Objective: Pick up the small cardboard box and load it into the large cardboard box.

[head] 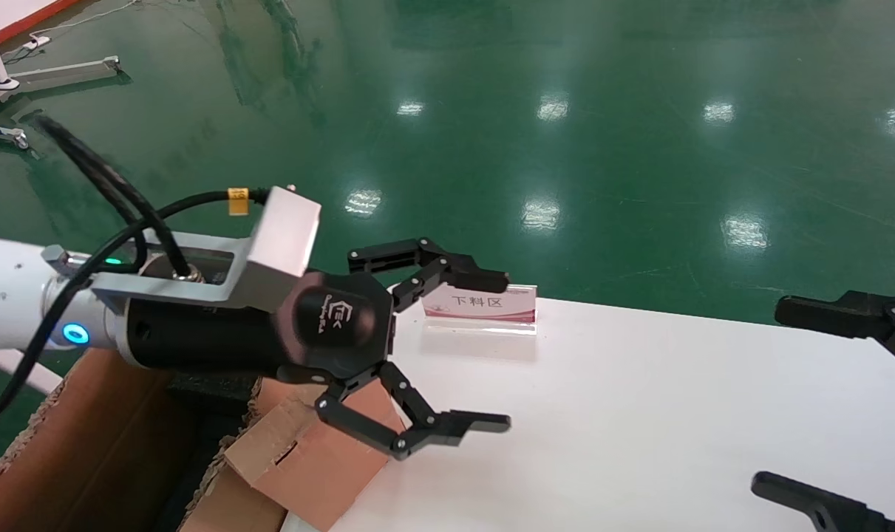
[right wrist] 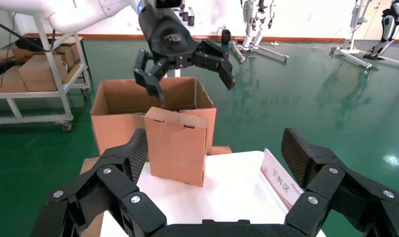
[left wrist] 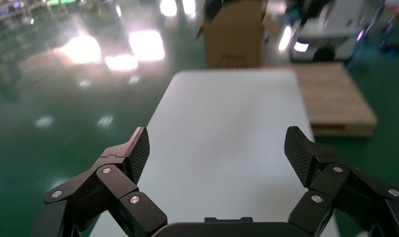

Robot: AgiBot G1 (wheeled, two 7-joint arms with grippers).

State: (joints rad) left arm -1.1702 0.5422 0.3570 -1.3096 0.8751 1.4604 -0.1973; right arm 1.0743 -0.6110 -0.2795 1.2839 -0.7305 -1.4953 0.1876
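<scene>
The small cardboard box (head: 307, 458) (right wrist: 177, 148) stands upright on the left end of the white table (head: 639, 414), tuck flaps on top. Just beyond that end, lower down, sits the large cardboard box (head: 85, 436) (right wrist: 118, 106), open at the top with a dark inside. My left gripper (head: 505, 352) (left wrist: 218, 148) (right wrist: 193, 88) hovers above the small box, open and holding nothing. My right gripper (head: 772, 397) (right wrist: 216, 150) is open over the table's right side and faces the small box from a distance.
A clear sign holder with a pink card (head: 484, 303) (right wrist: 281, 180) stands at the table's far edge. In the left wrist view, a wooden pallet (left wrist: 335, 98) and another carton (left wrist: 234, 34) lie past the table. A cart with boxes (right wrist: 39, 74) stands behind the large box.
</scene>
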